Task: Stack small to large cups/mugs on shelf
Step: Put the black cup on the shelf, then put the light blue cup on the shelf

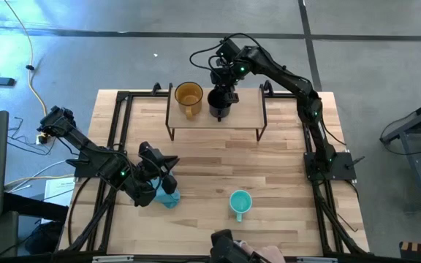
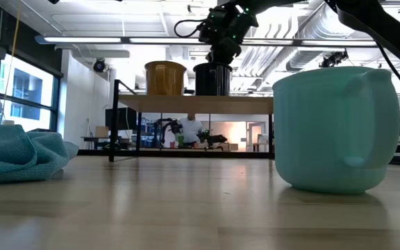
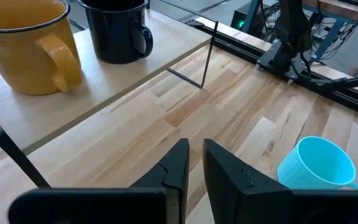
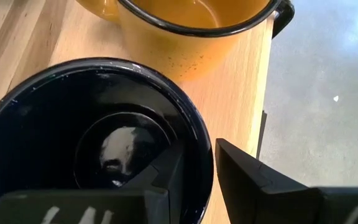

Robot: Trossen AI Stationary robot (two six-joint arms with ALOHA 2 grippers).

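1. Nearest the low camera stands the teal mug (image 2: 337, 129), upright on the table (image 1: 283, 168) toward its front edge, handle facing forward; from above it sits right of centre (image 1: 240, 202), well apart from the shelf.
2. Farther back, the shelf (image 1: 247, 115) stands at the table's rear edge on thin black legs, with one mug on its left half and one near its middle.
3. On it the amber mug (image 1: 188, 97) is upright, its handle toward the table's front.
4. Just beside it, to the right, is the black mug (image 1: 220, 102), also upright on the shelf; whether the two touch I cannot tell.
5. Over the black mug hangs the right gripper (image 4: 197, 171): one finger is inside the mug (image 4: 92, 149), the other outside, the rim between them, jaws part open.
6. At the front left, the left gripper (image 3: 194, 163) waits well above the table, pointing toward the shelf, jaws nearly closed with a thin gap, holding nothing.
7. Beside that gripper lies a blue cloth (image 2: 19, 153), crumpled on the table.
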